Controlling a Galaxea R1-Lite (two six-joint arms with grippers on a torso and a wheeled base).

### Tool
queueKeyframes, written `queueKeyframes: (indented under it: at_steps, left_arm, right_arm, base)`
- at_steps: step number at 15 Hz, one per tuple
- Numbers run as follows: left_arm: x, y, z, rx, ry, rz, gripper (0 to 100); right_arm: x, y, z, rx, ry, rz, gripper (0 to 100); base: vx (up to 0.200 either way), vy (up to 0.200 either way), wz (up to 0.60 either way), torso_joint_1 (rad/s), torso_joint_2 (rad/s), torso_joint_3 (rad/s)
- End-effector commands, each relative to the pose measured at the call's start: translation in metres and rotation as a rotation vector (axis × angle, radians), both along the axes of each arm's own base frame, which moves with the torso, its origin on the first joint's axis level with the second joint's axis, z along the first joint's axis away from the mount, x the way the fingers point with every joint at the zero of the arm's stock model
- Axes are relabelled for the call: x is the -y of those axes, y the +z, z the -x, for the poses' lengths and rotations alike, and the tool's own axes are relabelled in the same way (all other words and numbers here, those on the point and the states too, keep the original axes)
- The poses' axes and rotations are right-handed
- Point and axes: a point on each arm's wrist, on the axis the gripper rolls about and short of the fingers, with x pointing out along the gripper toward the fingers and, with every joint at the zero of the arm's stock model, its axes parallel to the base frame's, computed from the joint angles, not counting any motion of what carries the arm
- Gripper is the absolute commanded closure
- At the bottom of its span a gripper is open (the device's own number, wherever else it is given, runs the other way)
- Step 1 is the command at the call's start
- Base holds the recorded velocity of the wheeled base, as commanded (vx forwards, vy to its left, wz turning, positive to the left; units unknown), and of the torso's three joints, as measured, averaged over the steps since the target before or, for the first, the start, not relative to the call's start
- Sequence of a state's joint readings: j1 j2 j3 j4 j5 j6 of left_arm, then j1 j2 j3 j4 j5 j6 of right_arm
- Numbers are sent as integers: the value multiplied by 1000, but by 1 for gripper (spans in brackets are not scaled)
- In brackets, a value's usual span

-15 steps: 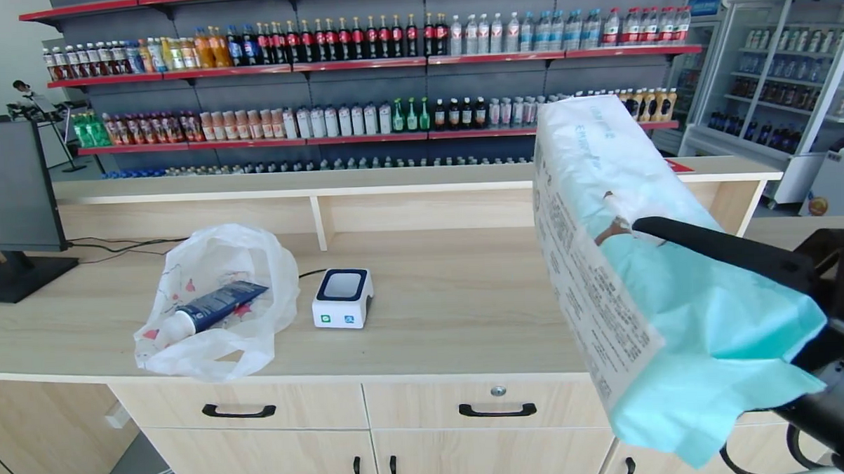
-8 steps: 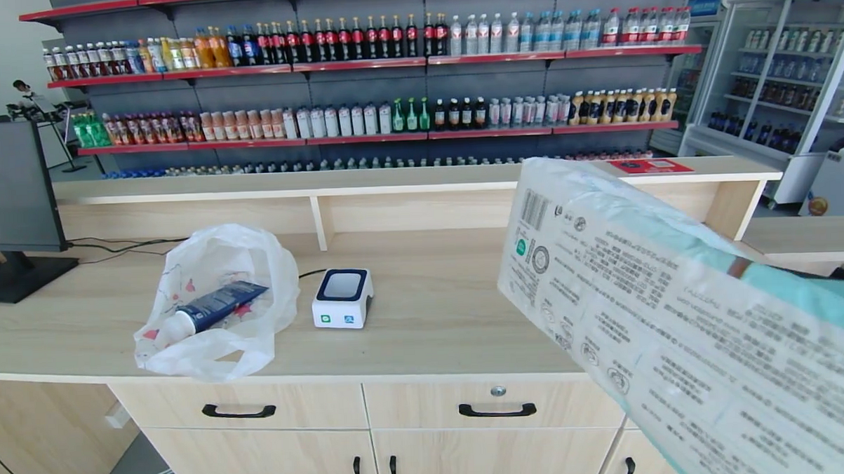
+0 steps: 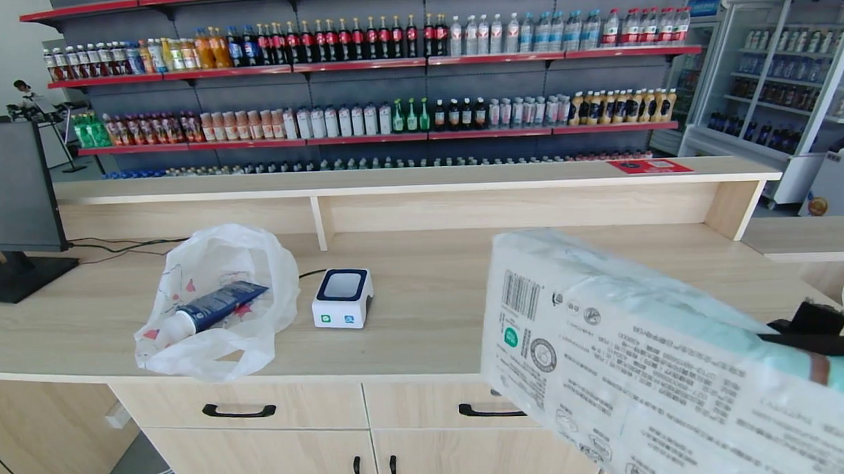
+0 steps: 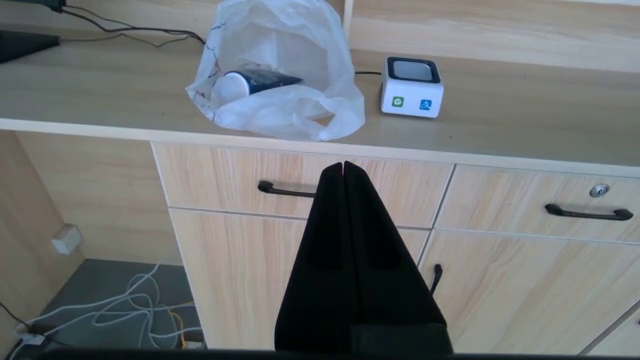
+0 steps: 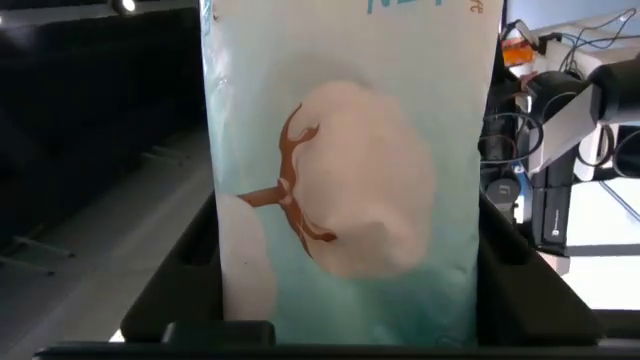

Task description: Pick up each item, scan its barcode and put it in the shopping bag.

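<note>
Since the pack of tissues (image 3: 644, 369) stood upright at the right of the head view a second ago, it has swung down and leftward; it now lies tilted across the lower right of the frame, printed back toward the camera, barcode at its upper-left corner (legible as a barcode, no more). Reading: the scan step is under way, not done; the code faces up and away from the scanner, so the pack likely needs turning and carrying left.

Right gripper (image 5: 350, 260): jaws spread to the pack's width and clamped on its two sides; pack held clear of the counter (image 3: 432, 321).

Left gripper (image 4: 343, 175): fingers pressed together, nothing in them; it hangs before the drawers, below the counter edge.

Further back, centre-left of the head view: scanner (image 3: 343, 298) with window up; just beside it, to the left, the shopping bag (image 3: 219, 247), a tube (image 3: 217, 305) already inside.
</note>
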State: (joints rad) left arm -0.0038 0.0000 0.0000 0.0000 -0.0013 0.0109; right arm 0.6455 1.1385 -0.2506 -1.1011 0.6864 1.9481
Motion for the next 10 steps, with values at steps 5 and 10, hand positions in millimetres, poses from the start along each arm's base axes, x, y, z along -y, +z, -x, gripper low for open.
queueKeyframes:
  at_steps: [5, 10]
  left_arm:
    - [0, 0, 0, 0, -1, -1, 100]
    - [0, 0, 0, 0, -3, -1, 100]
  right_arm:
    - [-4, -4, -7, -85, 73, 17, 100]
    - [0, 3, -1, -135, 157, -8, 100]
  base:
    - [0, 0, 0, 0, 0, 0]
    - [0, 0, 0, 0, 0, 0]
